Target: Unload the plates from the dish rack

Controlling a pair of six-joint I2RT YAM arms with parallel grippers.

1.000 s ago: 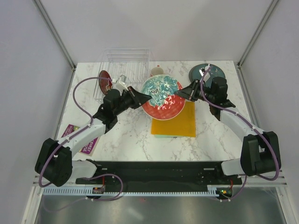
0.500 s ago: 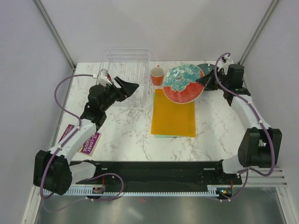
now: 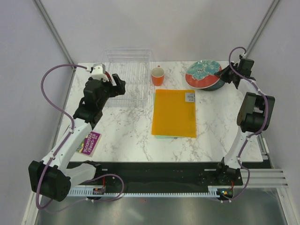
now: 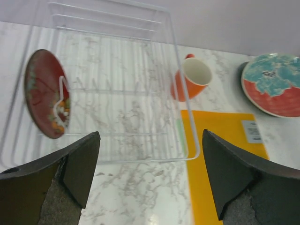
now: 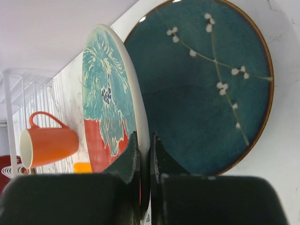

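Right gripper [image 5: 143, 140]: clenched on the rim of the round red plate with a teal pattern [image 5: 105, 93], one finger on each face. The held plate sits at the far right corner of the white marbled table [image 3: 126, 136], tilted over the round dark teal plate with white blossom sprigs [image 5: 206, 93], which lies flat on the table. Contact between the two plates cannot be determined.

Left gripper [image 4: 150, 136]: released, jaws wide apart, holding nothing. It is positioned above the near side of the white wire box-shaped dish rack [image 4: 187, 131] at the far left of the table. One round dark red plate [image 4: 44, 93] stands upright in the rack's left end.

An orange cup [image 4: 194, 79] stands just right of the rack. A flat orange-yellow folder [image 3: 174, 112] lies near it, mid-table.
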